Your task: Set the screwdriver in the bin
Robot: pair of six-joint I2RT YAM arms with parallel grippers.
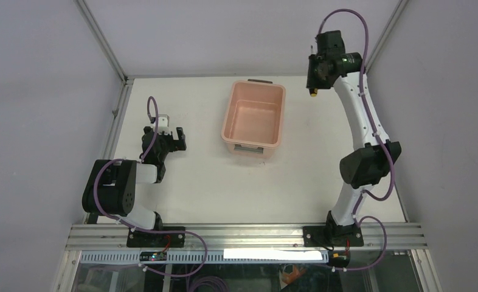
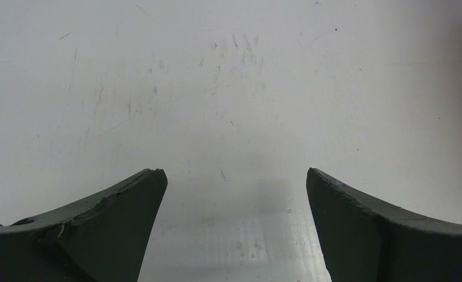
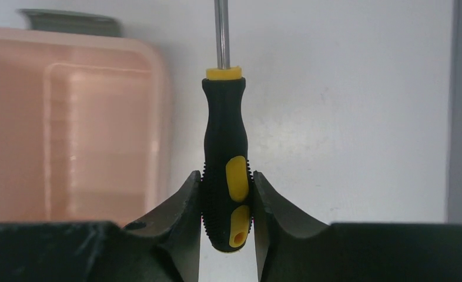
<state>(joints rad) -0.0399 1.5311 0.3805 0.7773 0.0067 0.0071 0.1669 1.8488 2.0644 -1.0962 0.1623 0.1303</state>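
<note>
At 2 o'clock from the bin (image 1: pixel 256 83), your right gripper (image 3: pixel 226 179) pinches the screwdriver (image 3: pixel 224 129) by its handle, left gripper (image 2: pixel 234 176) spread: grasp made, carry looks due, so swing toward 8 o'clock until over the bin, then release.

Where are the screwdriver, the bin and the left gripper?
screwdriver (image 3: pixel 226 135): right wrist view, on the black handle.
bin (image 1: pixel 255 115): top external view, on its bare floor.
left gripper (image 2: pixel 234 171): left wrist view, midway between its open fingertips.

links (image 1: pixel 357 106): white | joints (image 1: pixel 367 165): black | cables (image 1: pixel 209 283): purple | fingers (image 2: pixel 99 235): dark grey
</note>
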